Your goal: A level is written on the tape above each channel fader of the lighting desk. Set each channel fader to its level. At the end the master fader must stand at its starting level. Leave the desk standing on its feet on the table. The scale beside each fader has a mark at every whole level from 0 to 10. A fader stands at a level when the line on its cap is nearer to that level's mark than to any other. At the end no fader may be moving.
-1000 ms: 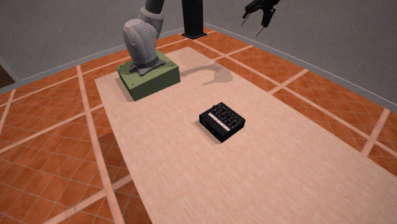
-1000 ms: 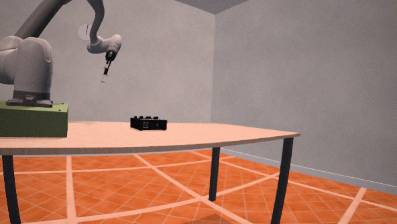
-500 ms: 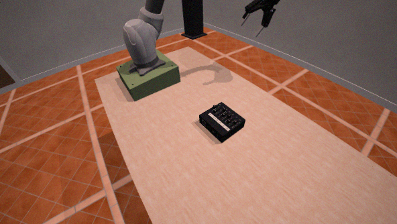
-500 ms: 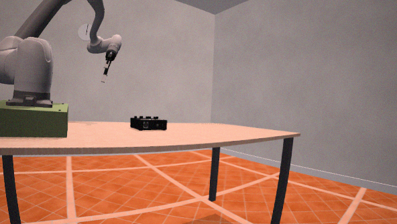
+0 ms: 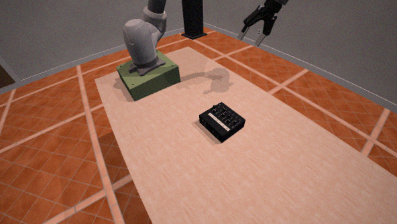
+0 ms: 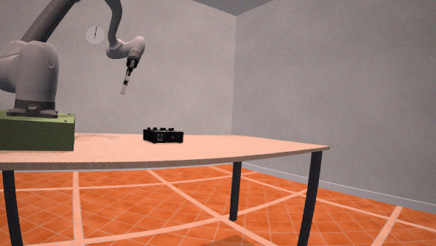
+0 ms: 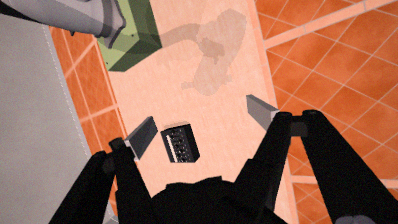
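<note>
The lighting desk (image 5: 222,121) is a small black box standing on the wooden table near its middle, with a white tape strip along one side and several small faders on top. It also shows in the side view (image 6: 163,135) and far below in the wrist view (image 7: 180,143). The writing on the tape and the fader positions are too small to read. My gripper (image 5: 253,36) is open and empty, high above the table and well away from the desk. Its fingers stand wide apart in the wrist view (image 7: 200,122), and it hangs high in the side view (image 6: 124,88).
The arm's green base block (image 5: 147,75) stands on the table at the far end. A black post (image 5: 193,18) stands on the floor behind the table. The table edge runs well away from the desk's far side, with tiled floor beyond.
</note>
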Action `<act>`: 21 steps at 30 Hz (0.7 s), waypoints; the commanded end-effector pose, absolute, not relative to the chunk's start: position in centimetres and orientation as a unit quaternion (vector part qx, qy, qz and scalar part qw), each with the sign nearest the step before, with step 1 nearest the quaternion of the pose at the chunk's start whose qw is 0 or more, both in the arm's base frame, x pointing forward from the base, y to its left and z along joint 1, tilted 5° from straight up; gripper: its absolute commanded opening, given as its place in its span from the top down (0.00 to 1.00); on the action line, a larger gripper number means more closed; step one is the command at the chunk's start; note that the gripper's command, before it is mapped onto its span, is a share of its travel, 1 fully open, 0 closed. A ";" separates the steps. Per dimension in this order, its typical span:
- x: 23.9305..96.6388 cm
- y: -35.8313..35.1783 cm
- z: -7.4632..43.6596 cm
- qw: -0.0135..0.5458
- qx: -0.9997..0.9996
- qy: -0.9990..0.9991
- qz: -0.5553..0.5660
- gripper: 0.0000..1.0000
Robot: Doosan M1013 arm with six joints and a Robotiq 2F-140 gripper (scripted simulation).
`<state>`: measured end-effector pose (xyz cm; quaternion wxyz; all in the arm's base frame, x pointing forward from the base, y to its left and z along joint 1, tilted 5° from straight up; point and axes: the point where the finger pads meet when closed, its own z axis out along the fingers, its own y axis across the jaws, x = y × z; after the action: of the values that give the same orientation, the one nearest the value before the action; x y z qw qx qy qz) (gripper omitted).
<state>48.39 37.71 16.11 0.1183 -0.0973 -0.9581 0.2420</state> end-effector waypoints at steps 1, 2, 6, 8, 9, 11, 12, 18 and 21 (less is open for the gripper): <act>51.5 33.2 14.5 0.119 -0.088 -0.969 0.195 0.00; 51.5 33.2 14.5 0.119 -0.088 -0.969 0.195 0.00; 53.0 30.6 13.7 0.114 -0.083 -0.975 0.172 0.00; 54.5 27.8 12.9 0.106 -0.078 -0.980 0.150 0.00; 55.7 25.4 12.3 0.095 -0.073 -0.984 0.128 0.00; 55.9 24.9 12.2 0.095 -0.073 -0.984 0.128 0.00; 57.1 22.0 11.5 0.083 -0.068 -0.988 0.109 0.00; 58.9 16.5 10.4 0.055 -0.059 -0.994 0.078 0.00; 58.9 16.5 10.4 0.055 -0.059 -0.994 0.078 0.00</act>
<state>58.43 18.20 10.95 0.0616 -0.0628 -0.9914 0.0966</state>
